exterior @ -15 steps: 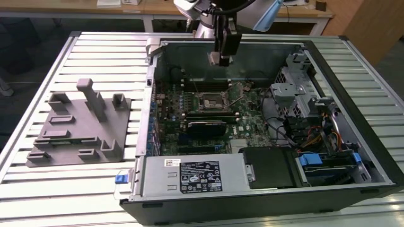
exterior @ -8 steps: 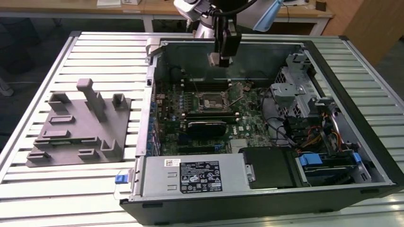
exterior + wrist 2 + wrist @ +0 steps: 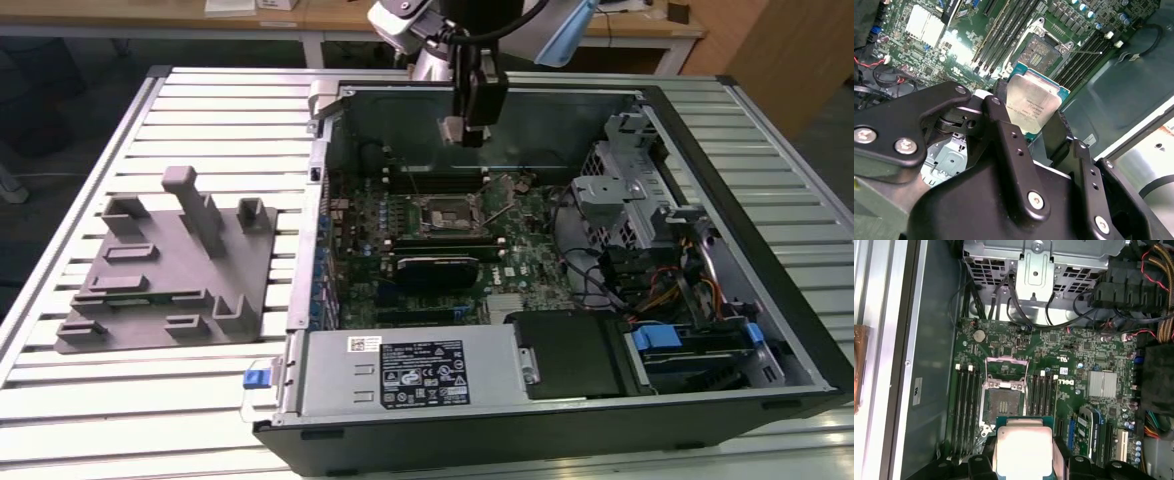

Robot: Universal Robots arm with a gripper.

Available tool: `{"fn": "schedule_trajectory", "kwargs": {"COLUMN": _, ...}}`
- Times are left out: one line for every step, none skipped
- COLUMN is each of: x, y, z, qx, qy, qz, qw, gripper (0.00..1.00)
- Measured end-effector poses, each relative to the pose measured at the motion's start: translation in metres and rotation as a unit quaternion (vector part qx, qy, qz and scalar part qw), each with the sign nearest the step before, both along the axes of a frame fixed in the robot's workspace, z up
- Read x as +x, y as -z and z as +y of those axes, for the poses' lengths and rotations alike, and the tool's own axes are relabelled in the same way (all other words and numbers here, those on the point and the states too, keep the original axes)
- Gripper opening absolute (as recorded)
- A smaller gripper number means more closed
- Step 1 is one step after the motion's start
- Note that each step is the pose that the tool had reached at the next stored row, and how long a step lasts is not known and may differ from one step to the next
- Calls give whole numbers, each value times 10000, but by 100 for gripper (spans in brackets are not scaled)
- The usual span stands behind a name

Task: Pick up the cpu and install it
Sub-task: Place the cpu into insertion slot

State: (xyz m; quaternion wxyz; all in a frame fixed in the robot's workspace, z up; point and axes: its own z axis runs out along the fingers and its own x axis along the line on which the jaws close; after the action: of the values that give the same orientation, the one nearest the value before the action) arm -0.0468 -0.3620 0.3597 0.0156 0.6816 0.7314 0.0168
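Black pincer (image 3: 1030,119) fingers (image 3: 1000,125) clamp the cpu (image 3: 1032,101) by two opposite edges, its silver top turned up toward the camera in both wrist views. The chip hangs clear above the green motherboard (image 3: 1054,352), close to the open socket (image 3: 1004,399) and not seated in it, inside an open computer case (image 3: 534,448). That case stands on a slatted metal table (image 3: 200,110), toward its edge at the exterior view's right; a grey tray (image 3: 167,275) lies just beside it, toward the opposite edge.

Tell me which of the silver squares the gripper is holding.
The smooth-topped cpu, clamped in the gripper over the open case; the finned silver heatsink sits fixed on the motherboard.
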Motion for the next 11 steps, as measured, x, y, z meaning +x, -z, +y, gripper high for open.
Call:
{"fn": "schedule_trajectory", "kwargs": {"x": 0, "y": 12, "z": 1, "qx": -1, "qy": 0, "qz": 0, "qw": 10000, "gripper": 53}}
{"fn": "schedule_trajectory", "kwargs": {"x": 0, "y": 22, "z": 1, "qx": -1, "qy": 0, "qz": 1, "qw": 10000, "gripper": 53}}
{"fn": "schedule_trajectory", "kwargs": {"x": 0, "y": 32, "z": 1, "qx": -1, "qy": 0, "qz": 1, "qw": 10000, "gripper": 53}}
{"fn": "schedule_trajectory", "kwargs": {"x": 0, "y": 39, "z": 1, "qx": -1, "qy": 0, "qz": 1, "qw": 10000, "gripper": 53}}
{"fn": "schedule_trajectory", "kwargs": {"x": 0, "y": 46, "z": 1, "qx": -1, "qy": 0, "qz": 1, "qw": 10000, "gripper": 53}}
{"fn": "schedule_trajectory", "kwargs": {"x": 0, "y": 51, "z": 1, "qx": -2, "qy": 0, "qz": 1, "qw": 10000, "gripper": 53}}
{"fn": "schedule_trajectory", "kwargs": {"x": 0, "y": 55, "z": 2, "qx": -2, "qy": 0, "qz": 1, "qw": 10000, "gripper": 53}}
{"fn": "schedule_trajectory", "kwargs": {"x": 0, "y": 59, "z": 1, "qx": -1, "qy": 0, "qz": 1, "qw": 10000, "gripper": 53}}
{"fn": "schedule_trajectory", "kwargs": {"x": 0, "y": 64, "z": 1, "qx": -1, "qy": 0, "qz": 1, "qw": 10000, "gripper": 53}}
{"fn": "schedule_trajectory", "kwargs": {"x": 0, "y": 68, "z": 1, "qx": -1, "qy": 0, "qz": 1, "qw": 10000, "gripper": 53}}
{"fn": "schedule_trajectory", "kwargs": {"x": 0, "y": 72, "z": 2, "qx": -2, "qy": 0, "qz": 1, "qw": 10000, "gripper": 53}}
